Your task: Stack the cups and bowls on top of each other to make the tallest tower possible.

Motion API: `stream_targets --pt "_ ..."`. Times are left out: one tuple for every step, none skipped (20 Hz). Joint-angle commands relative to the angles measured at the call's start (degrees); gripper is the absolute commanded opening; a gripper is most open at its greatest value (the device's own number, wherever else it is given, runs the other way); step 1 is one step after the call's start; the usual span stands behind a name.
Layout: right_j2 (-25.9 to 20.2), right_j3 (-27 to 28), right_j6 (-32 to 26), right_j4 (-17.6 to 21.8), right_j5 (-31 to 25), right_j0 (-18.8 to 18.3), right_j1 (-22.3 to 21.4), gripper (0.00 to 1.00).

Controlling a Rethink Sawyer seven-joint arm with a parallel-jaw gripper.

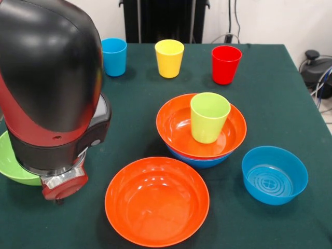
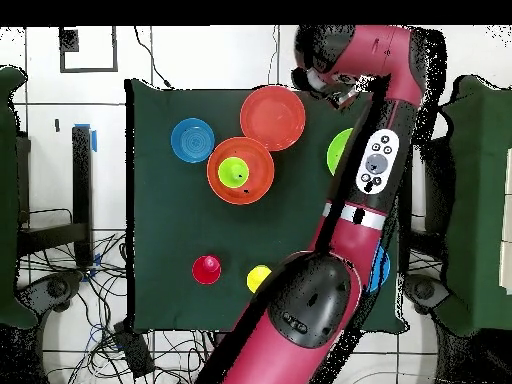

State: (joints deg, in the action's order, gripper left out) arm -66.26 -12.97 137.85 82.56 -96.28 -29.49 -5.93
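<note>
The tower stands mid-table: a blue bowl [image 1: 199,161] at the bottom, an orange bowl [image 1: 176,124] nested in it, and a lime green cup [image 1: 208,116] upright inside. From overhead the tower [image 2: 255,185] sits left of the arm. A lime green bowl [image 1: 8,163] lies at the left edge, mostly hidden by the arm. My gripper [image 1: 62,189] hangs at the arm's end right beside this bowl; its state is hidden. A second orange bowl [image 1: 156,201] and a smaller blue bowl [image 1: 274,175] sit in front. Blue [image 1: 114,56], yellow [image 1: 169,58] and red [image 1: 225,64] cups line the far side.
The bulky red and black arm [image 1: 49,78] fills the left of the front view. From overhead it [image 2: 370,165] runs along the table's right side and covers part of the green bowl [image 2: 338,150]. Cables lie on the floor beyond the table edge.
</note>
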Motion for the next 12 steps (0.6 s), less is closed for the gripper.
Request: stream_targets --pt "5.9 -7.2 -8.4 -1.6 -1.1 -0.5 1.7 1.00" --pt "6.5 -7.7 -8.0 -2.3 -0.6 -0.6 1.7 1.00" --pt "7.7 -8.9 -7.1 -3.6 0.3 -0.9 1.7 1.00" --pt "8.2 -9.3 -6.9 -4.2 0.5 -0.9 1.7 1.00" --pt "8.8 -9.5 -6.8 -4.8 0.6 -0.9 1.8 1.00" --pt "9.3 -9.8 -6.8 -5.4 0.7 -0.9 1.8 1.00" --pt "9.9 -10.2 -6.7 -6.1 0.5 -1.1 1.9 1.00" --pt "10.3 -10.5 -6.6 -6.7 0.3 -1.1 2.0 1.00" --pt "11.3 -11.4 -6.1 -7.5 0.8 -1.3 2.1 1.00" --pt "12.0 -11.9 -5.8 -8.2 1.2 -1.3 2.0 1.00" --pt "12.7 -12.4 -5.3 -8.8 1.6 -1.4 2.0 1.00" --pt "13.5 -13.0 -4.9 -9.4 2.0 -1.4 1.9 1.00"
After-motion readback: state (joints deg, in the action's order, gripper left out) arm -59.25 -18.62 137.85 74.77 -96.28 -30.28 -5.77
